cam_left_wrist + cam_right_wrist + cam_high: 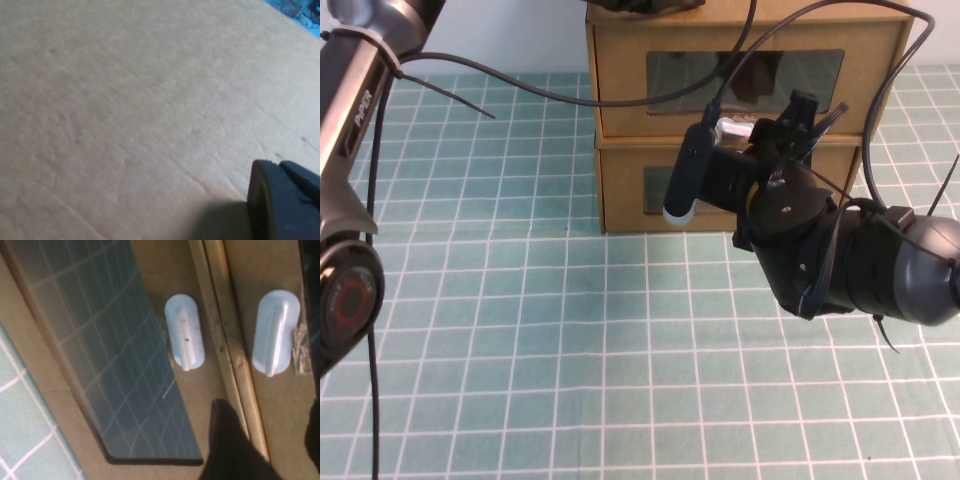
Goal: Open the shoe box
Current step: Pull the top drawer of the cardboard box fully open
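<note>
1. The table [520,350], covered in a green grid mat, lies below and behind the right fingers.
2. Two cardboard boxes are stacked at the far side, straight ahead of those fingers: the upper box [620,70] sits on the lower box [620,190], and both fronts face the robot.
3. The left arm [350,150] runs up the near left edge, well apart from the right fingers.
4. The right arm [880,260] reaches in from the right and ends just short of the box fronts.
5. Each box front has a dark window [680,70]. In the right wrist view one window [110,365] lies beyond the fingers, off to one side.
6. The right gripper [815,110] hangs close to the fronts, about level with the seam [232,365] between the boxes. Its fingers [230,450] are spread, with nothing between them.
7. The left gripper [285,200] sits right against plain cardboard. I cannot tell whether it is spread or closed.
8. Two white handles sit ahead of the right fingertips, one on each side of the seam: one handle [185,332] next to the window and the other handle [276,332] across the seam. Neither is touched.
</note>
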Controlling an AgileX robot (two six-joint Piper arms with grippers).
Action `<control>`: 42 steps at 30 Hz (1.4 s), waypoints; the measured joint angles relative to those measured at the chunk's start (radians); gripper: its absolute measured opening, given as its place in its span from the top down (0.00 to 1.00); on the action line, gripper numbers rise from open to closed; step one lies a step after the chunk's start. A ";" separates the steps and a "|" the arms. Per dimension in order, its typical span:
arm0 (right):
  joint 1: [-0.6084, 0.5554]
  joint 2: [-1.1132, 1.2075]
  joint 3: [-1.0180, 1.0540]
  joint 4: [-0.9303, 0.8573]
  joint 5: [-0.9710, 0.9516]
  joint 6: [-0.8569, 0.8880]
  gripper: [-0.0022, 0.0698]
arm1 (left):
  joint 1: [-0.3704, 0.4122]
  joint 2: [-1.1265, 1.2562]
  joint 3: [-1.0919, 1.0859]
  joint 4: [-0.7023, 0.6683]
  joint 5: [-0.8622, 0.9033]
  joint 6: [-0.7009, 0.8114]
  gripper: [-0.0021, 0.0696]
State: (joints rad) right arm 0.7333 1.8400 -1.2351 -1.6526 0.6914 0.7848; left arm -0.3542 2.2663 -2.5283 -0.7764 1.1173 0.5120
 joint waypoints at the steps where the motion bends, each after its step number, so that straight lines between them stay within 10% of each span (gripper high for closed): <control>1: 0.000 0.000 0.000 0.000 0.000 0.000 0.55 | 0.000 0.000 0.000 0.000 0.000 0.000 0.98; 42: -0.051 0.080 -0.108 -0.029 -0.081 -0.045 0.50 | 0.004 0.008 -0.006 -0.008 0.006 -0.002 0.98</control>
State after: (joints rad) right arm 0.6824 1.9201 -1.3426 -1.6817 0.6108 0.7402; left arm -0.3507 2.2741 -2.5347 -0.7842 1.1232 0.5104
